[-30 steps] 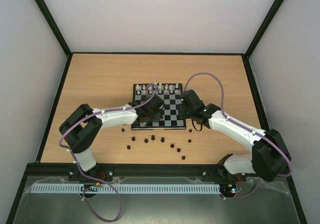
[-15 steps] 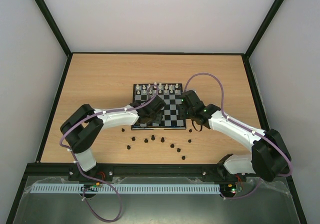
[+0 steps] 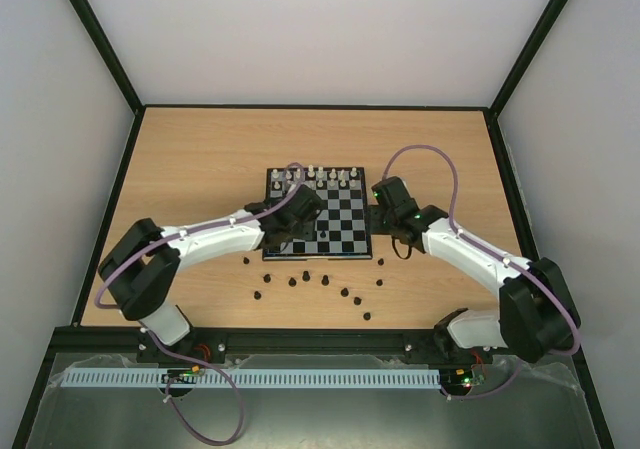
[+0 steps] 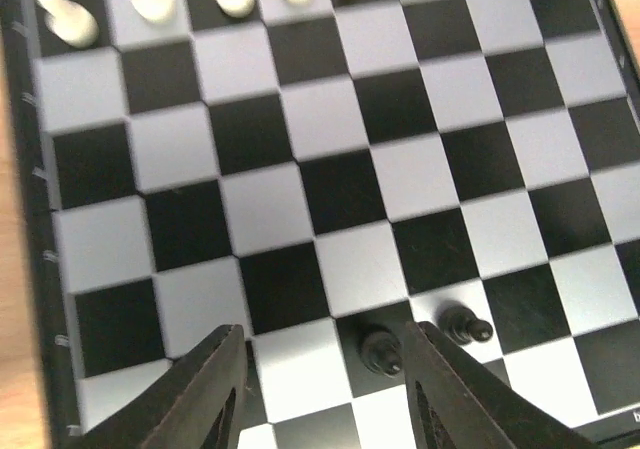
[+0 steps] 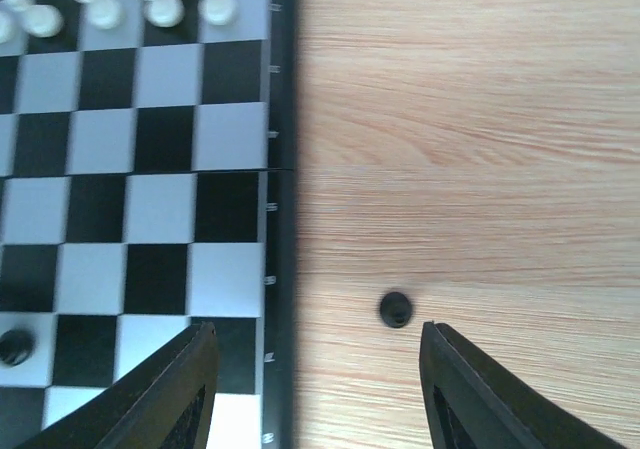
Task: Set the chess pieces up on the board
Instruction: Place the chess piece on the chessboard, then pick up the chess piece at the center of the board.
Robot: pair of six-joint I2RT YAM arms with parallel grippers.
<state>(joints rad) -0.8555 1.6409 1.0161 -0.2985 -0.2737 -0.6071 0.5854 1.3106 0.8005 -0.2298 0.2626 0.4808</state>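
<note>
Since a second ago the left fingers (image 4: 205,389) have sprung apart, and they now stand either side of a black piece (image 4: 380,352) upright on the board (image 4: 340,184). A second black piece (image 4: 465,324) stands just right of it, near the board's close edge. The right fingers (image 5: 175,389), also apart and empty, have slid off the board's right border over bare desk (image 5: 480,119), with a loose black piece (image 5: 396,309) ahead between them. Other black pieces (image 3: 306,277) dot the desk before the board, and white pieces (image 3: 320,177) line its far row.
</note>
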